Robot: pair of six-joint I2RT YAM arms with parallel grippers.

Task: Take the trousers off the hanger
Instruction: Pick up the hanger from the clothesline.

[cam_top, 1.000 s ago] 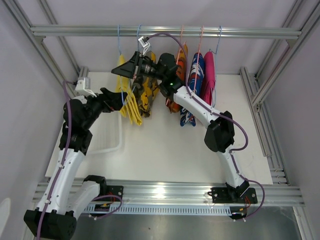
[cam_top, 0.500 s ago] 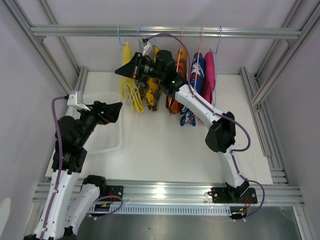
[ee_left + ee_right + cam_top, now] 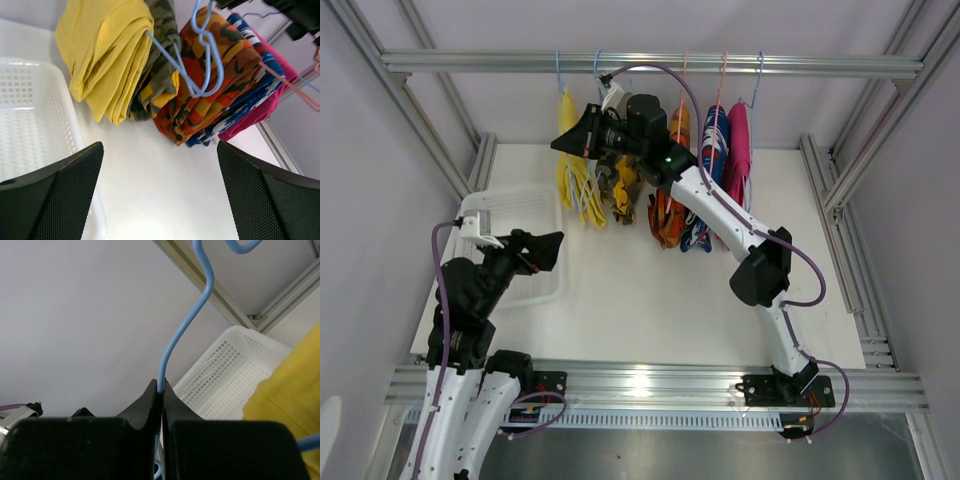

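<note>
Cloth, top view: trousers (image 3: 710, 150), five pairs, hang in a row from the rail (image 3: 650, 62).
Left wrist view: left gripper (image 3: 160, 155) gaping, empty, by white basket (image 3: 30, 100).
Right wrist view: right gripper (image 3: 161, 390) pinched onto blue hanger wire (image 3: 172, 345).

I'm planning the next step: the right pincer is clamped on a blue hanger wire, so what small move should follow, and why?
Probably bring the open left pincer up to the yellow trousers and grip their lower edge. The right pincer is shut on the blue hanger wire beside them, while the left holds nothing.
</note>
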